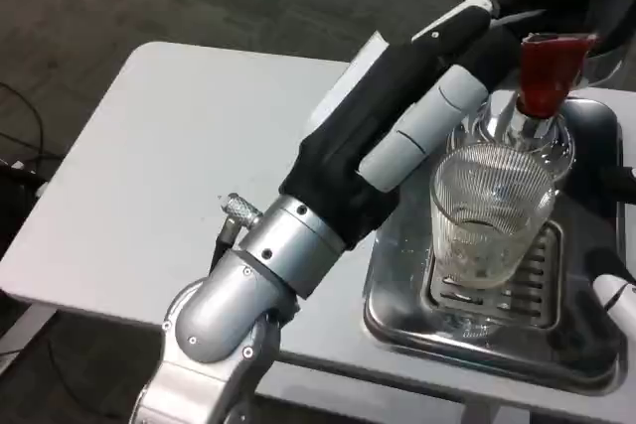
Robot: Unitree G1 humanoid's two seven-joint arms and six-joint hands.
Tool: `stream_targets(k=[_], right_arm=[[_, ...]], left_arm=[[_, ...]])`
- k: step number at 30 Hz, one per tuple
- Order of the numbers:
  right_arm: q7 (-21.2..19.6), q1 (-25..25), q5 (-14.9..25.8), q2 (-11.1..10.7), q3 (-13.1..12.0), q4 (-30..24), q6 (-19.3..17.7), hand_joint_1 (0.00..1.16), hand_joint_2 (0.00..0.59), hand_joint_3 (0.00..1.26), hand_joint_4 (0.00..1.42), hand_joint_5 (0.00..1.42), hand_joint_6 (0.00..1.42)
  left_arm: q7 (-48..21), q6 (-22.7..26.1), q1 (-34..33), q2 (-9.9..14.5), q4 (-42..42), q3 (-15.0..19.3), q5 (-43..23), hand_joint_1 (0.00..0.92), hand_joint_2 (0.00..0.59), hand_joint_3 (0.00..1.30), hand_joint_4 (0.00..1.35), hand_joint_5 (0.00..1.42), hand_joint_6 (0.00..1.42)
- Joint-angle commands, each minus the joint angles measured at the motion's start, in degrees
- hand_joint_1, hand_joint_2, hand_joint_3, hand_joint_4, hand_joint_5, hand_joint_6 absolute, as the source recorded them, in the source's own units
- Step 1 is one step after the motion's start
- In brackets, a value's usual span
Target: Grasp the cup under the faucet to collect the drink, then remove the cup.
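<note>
Reaching left robot hand (pixel 437 76) at the cup (pixel 489 215)
Fingers outstretched, pressing nothing, at the cup's eleven o'clock; cup stands on the tray (pixel 397 305) under the red faucet (pixel 549 71).

No legible writing

No text, label, brand, number or sign can be read on the ribbed clear glass cup (pixel 489 213), the red-handled faucet (pixel 548 72) or the shiny steel drip tray (pixel 517 330).

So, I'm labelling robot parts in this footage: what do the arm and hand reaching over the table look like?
The left forearm is a silver metal cylinder with a rounded silver joint housing and a small knurled silver knob on its side. The left hand beyond it has a black body with light grey-white finger segments and white tips. At the right edge, small black and white parts of the right hand show.
</note>
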Motion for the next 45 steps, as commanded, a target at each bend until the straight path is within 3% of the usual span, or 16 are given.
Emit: stream_targets(k=[1, 21, 30, 45], right_arm=[[-0.21, 0.82, 0.47, 0.19, 0.00, -1.11, -0.19, 0.33, 0.407, 0.17, 0.17, 0.09, 0.05], [-0.28, 1.87, 1.39, 0.28, -0.29, -1.57, -0.63, 0.33, 0.407, 0.17, 0.17, 0.09, 0.05], [-0.27, 1.56, 1.38, 0.16, -0.50, -1.70, -0.29, 0.33, 0.407, 0.17, 0.17, 0.09, 0.05], [-0.19, 0.92, 0.94, 0.28, 0.35, -1.77, 0.10, 0.33, 0.407, 0.17, 0.17, 0.09, 0.05]], left_arm=[[0.34, -1.98, -0.77, 0.72, -2.61, -0.24, 2.06, 0.119, 0.085, 0.24, 0.25, 0.28, 0.26], [-1.88, -5.07, -1.92, 1.59, 0.56, -3.98, 5.01, 0.109, 0.085, 0.29, 0.31, 0.34, 0.28], [-3.08, -6.51, -1.79, 3.63, 0.11, -5.00, 7.06, 0.094, 0.088, 0.35, 0.36, 0.36, 0.31], [-5.39, -8.78, -1.80, 9.01, -1.69, -6.67, 9.70, 0.069, 0.085, 0.40, 0.41, 0.39, 0.31]])
